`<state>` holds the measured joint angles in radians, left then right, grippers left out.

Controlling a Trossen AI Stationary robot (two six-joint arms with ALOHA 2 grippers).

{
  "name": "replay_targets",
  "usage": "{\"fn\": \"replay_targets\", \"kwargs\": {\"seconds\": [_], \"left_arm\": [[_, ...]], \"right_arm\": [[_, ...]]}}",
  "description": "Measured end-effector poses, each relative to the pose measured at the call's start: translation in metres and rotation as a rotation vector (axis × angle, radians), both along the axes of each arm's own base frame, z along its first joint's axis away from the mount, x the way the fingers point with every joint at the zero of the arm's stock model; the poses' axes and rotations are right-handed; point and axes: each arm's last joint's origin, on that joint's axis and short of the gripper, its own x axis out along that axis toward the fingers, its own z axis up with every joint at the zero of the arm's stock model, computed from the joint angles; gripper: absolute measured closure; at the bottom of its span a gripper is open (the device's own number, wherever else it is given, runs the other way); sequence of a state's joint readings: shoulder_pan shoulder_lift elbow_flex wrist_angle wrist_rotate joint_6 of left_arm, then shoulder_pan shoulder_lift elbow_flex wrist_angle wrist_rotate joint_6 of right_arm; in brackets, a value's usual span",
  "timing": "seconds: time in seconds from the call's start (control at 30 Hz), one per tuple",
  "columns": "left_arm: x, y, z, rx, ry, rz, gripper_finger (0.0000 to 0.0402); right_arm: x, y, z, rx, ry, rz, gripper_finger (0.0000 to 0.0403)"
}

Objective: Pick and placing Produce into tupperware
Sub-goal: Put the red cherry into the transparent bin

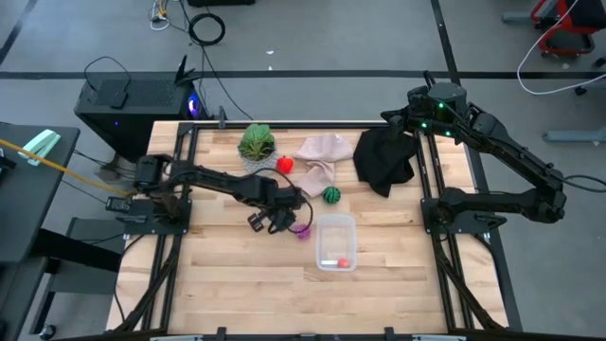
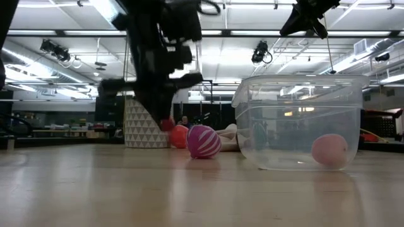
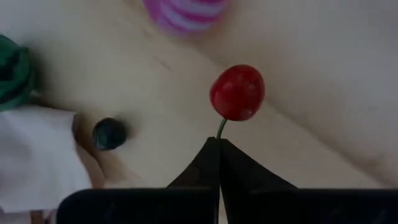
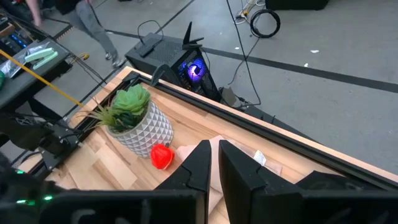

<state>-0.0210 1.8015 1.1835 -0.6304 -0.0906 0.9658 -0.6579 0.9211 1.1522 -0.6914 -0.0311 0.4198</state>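
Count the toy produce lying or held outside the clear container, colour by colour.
Red: 2, the red piece by the plant pot and the cherry
Green: 1, the green ball
Purple: 1, the purple striped ball
Dark blue: 1, the dark blue berry
Total: 5

the container (image 1: pixel 336 242) sits near the middle of the table (image 1: pixel 237 294), with a small fruit (image 1: pixel 344 262) inside it. the striped ball (image 1: pixel 302 229) lies just left of the container, and the round melon (image 1: pixel 331 195) lies behind it. farther behind the container are the cloth (image 1: pixel 322 154), the pepper (image 1: pixel 284 164) and the potted plant (image 1: pixel 256 144).
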Motion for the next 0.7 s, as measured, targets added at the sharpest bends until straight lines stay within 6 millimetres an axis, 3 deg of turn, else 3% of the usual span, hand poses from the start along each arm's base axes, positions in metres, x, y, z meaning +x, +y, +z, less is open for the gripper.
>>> {"fn": "replay_targets", "kwargs": {"seconds": [0.3,0.5,0.63,0.7], "left_arm": [[-0.010,-0.010,0.056,-0.086,-0.186,0.178,0.0400],[0.012,-0.019,0.097,-0.194,-0.386,0.312,0.0400],[0.030,-0.016,0.127,-0.347,-0.530,0.503,0.0401],[0.035,-0.012,0.135,-0.413,-0.518,0.595,0.0401]], "right_arm": [[0.000,0.000,0.000,0.000,0.000,0.000,0.0365],[0.000,0.000,0.000,-0.002,0.002,0.001,0.0365],[0.000,0.000,0.000,0.000,0.002,0.000,0.0365],[0.000,0.000,0.000,0.001,0.002,0.002,0.0365]]}}
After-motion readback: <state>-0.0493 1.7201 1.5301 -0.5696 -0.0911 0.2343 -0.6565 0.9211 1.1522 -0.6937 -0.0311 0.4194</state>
